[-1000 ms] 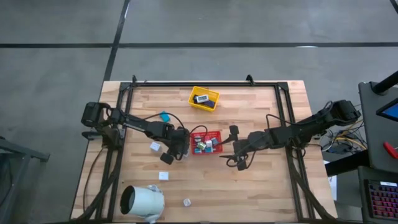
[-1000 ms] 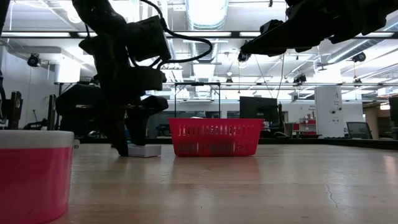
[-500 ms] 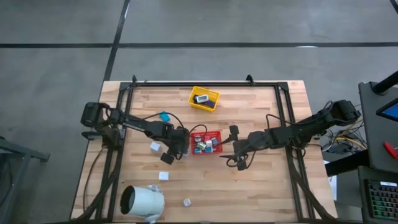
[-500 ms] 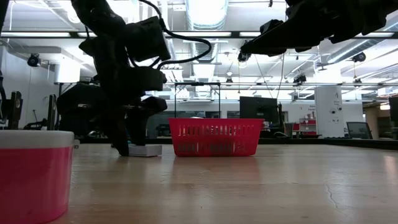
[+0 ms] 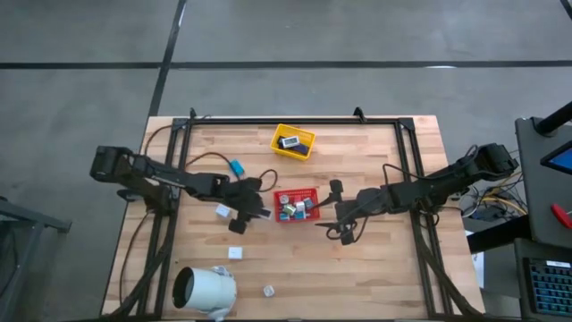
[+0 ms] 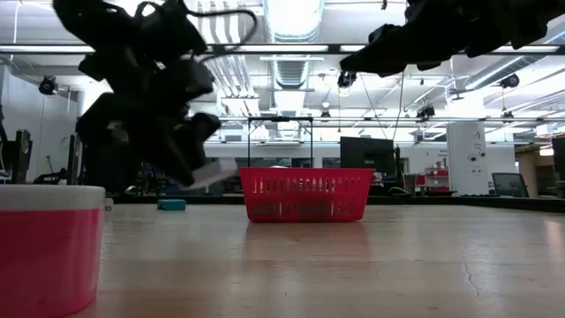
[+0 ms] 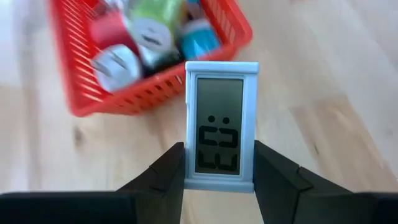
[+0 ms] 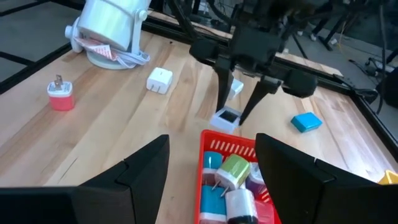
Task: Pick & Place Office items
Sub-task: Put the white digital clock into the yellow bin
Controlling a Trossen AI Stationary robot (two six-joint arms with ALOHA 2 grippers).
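My left gripper (image 5: 256, 211) is shut on a small white block with a grey display (image 7: 221, 130), just left of the red tray (image 5: 297, 204); the low view shows it lifted (image 6: 214, 172). The red tray (image 7: 68, 93) holds several small pieces (image 7: 146, 37) in white, green, teal and pink. My right gripper (image 5: 327, 213) hovers open at the tray's right side, its fingers spread wide (image 8: 211, 180). Loose pieces lie flat on the table: a teal one (image 5: 237, 166), white ones (image 5: 222, 211) (image 5: 235, 252), and one near the front edge (image 5: 268, 291). My left gripper pinches the white display block between its two fingers (image 7: 168, 174), on the block's two long side edges near its lower end (image 7: 221, 180). The fingers come slanting down from the table's left. The block is lifted clear of the table and tilted (image 6: 214, 172).
A yellow tray (image 5: 293, 140) with a piece inside sits near the far edge. A large white cylinder (image 5: 204, 291) lies on its side at the near left corner. Bare wood lies to the right of the red tray and along the near edge.
My left gripper has risen and tipped, and its arm has drawn back toward the table's left. The white display block, which lay on the table beside the red tray, now hangs lifted clear and tilted. The right arm has kept still.
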